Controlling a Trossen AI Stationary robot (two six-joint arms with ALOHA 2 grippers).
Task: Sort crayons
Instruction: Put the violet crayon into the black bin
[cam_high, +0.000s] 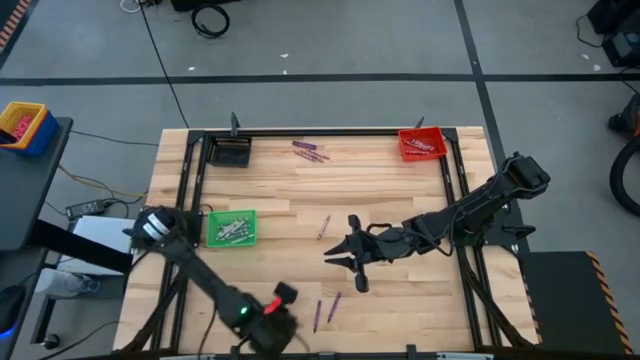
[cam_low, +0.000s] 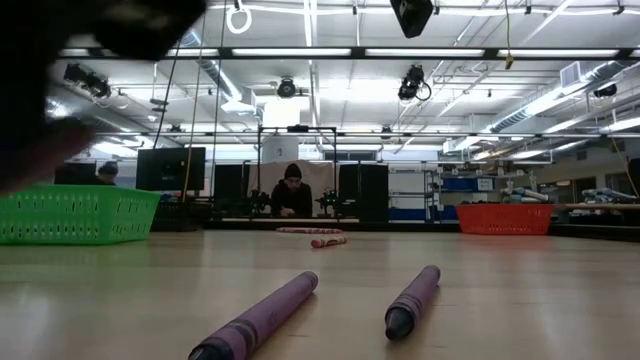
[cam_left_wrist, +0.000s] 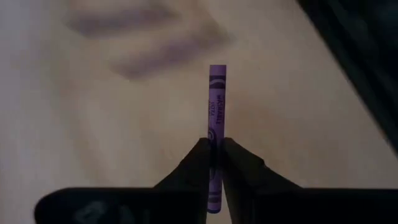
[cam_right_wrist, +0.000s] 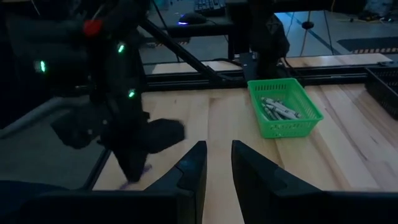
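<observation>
We work over a wooden bench (cam_high: 400, 200) with three bins on it: a green bin (cam_high: 232, 228) of pale crayons near the left edge, a red bin (cam_high: 421, 144) at the far right corner and a black bin (cam_high: 229, 152) at the far left corner. Our left gripper (cam_left_wrist: 215, 163) sits at the near edge, its fingers (cam_left_wrist: 239, 167) closed on one purple crayon (cam_left_wrist: 216, 102), gripped near its middle. Two more purple crayons (cam_high: 325, 308) lie just beside it, and others (cam_high: 310, 151) lie near the far edge. Our right gripper (cam_right_wrist: 217, 163) waits mid-bench, fingers narrowly parted and empty. To do this well, we judge we should lift straight up, keep the grip firm so the crayon does not pivot, and clear the neighbours before carrying it to its bin.
</observation>
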